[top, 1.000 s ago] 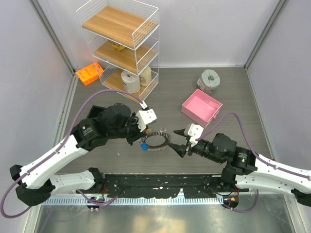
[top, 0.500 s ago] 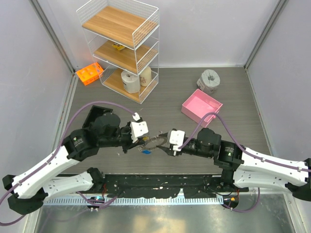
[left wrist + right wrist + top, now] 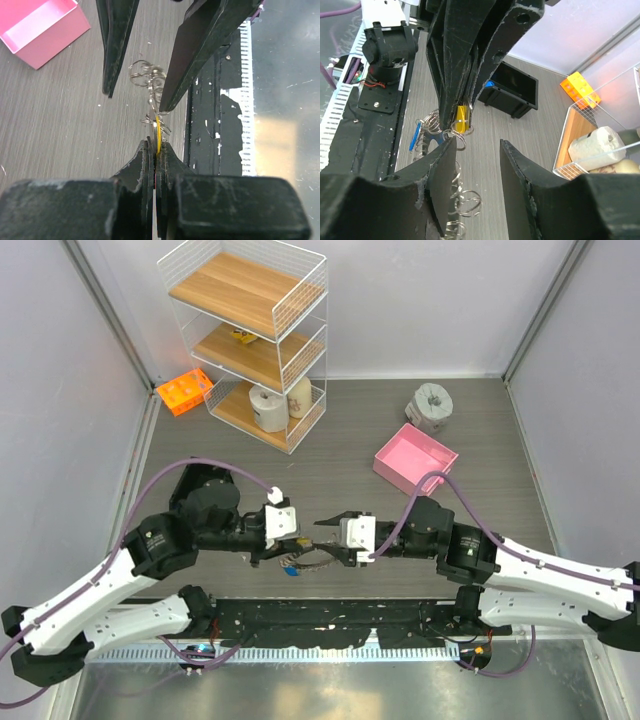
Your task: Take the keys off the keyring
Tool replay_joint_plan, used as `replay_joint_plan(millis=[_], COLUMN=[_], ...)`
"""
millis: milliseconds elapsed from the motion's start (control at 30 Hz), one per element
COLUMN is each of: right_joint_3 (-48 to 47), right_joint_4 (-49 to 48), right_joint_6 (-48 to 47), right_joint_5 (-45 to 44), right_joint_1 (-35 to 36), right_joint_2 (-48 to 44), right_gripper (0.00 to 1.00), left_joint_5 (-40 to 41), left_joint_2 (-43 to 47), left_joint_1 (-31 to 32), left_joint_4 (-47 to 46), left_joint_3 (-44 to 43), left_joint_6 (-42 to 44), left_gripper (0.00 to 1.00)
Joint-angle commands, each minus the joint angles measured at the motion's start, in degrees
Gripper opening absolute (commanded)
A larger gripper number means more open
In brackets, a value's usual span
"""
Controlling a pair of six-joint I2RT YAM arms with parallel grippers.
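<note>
The keyring [image 3: 313, 558] with its small silver keys hangs between my two grippers near the table's front edge. My left gripper [image 3: 290, 545] is shut on the yellow-headed key [image 3: 158, 136], which also shows in the right wrist view [image 3: 461, 118]. The ring's silver loops [image 3: 146, 75] trail from it between the right gripper's open fingers [image 3: 117, 47]. My right gripper [image 3: 477, 142] is open, its left finger against the loops [image 3: 466, 201]. The blue-headed key [image 3: 415, 136] hangs at the ring's near side [image 3: 288, 566].
A pink box [image 3: 415, 458] lies at the right, with a grey roll [image 3: 430, 405] behind it. A white wire shelf rack [image 3: 250, 340] and an orange block [image 3: 185, 390] stand at the back left. A black box [image 3: 512, 90] lies under the left arm. A black strip [image 3: 330, 620] runs along the near edge.
Both grippers have moved toward the near edge and closer together. The keyring has gone with the left gripper from lying flat to hanging edge-on. The right gripper has come in around it.
</note>
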State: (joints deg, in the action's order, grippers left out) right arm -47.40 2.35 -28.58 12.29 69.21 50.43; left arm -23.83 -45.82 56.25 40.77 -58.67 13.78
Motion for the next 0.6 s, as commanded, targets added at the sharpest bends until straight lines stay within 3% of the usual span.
replay_joint_plan(millis=[0,267,567], right_joint_3=[-3.1,-4.6,-0.6], right_joint_4=[0.7,2.5,1.1], right_joint_6=[-1.0,1.0,10.0], right_joint_5=[4.0,2.3,-2.9], right_joint_1=[0.0,0.0,0.0], right_joint_2=[1.7,2.7,-4.5], right_gripper=[0.45,0.44,0.48], left_joint_5=[-3.7,-1.5,2.6], left_joint_2=[1.8,3.5,0.5], left_joint_1=[0.3,0.3,0.2], left_joint_4=[-4.8,-5.6,-3.8], left_joint_3=[-0.2,0.3,-1.7], left_joint_6=[0.4,0.2,-1.4], left_gripper=[0.00,0.00,0.00])
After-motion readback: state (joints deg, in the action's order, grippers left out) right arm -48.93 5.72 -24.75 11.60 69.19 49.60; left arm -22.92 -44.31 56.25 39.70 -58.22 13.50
